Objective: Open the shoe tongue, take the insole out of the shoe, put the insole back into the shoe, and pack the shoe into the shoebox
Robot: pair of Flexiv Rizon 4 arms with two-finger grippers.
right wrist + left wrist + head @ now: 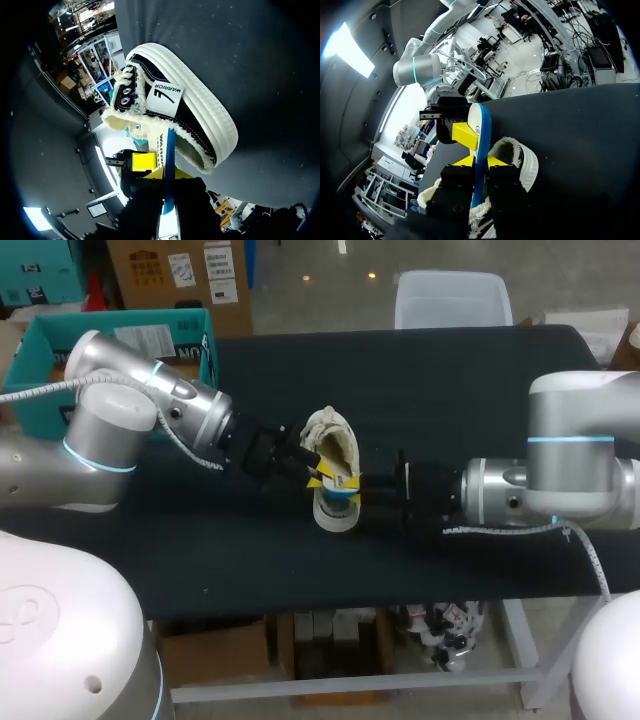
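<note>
- Two pincers meet near the middle of the head view over the dark tabletop [450, 380]. My left pincer [314, 476] comes in from the left of the frame and my right pincer [352, 483] from the right.
- Both are clenched on the insole [336, 508], a white sheet with a blue edge. It stands on edge between them, just below the centre of the frame.
- In the left wrist view the insole runs between my own yellow fingertips [497, 161], which press it from both sides. It rises ahead of them, and a yellow tip of the right pincer touches it farther along.
- In the right wrist view the blue edge sits between my right pincer's tips, with the left pincer's yellow tip just beside it.
- The shoe [336, 440] stands on its sole on the tabletop at centre frame. It is black with a thick white sole and fleecy cream lining.
- The insole's far end is at the shoe's opening; I cannot tell whether it sits inside.
</note>
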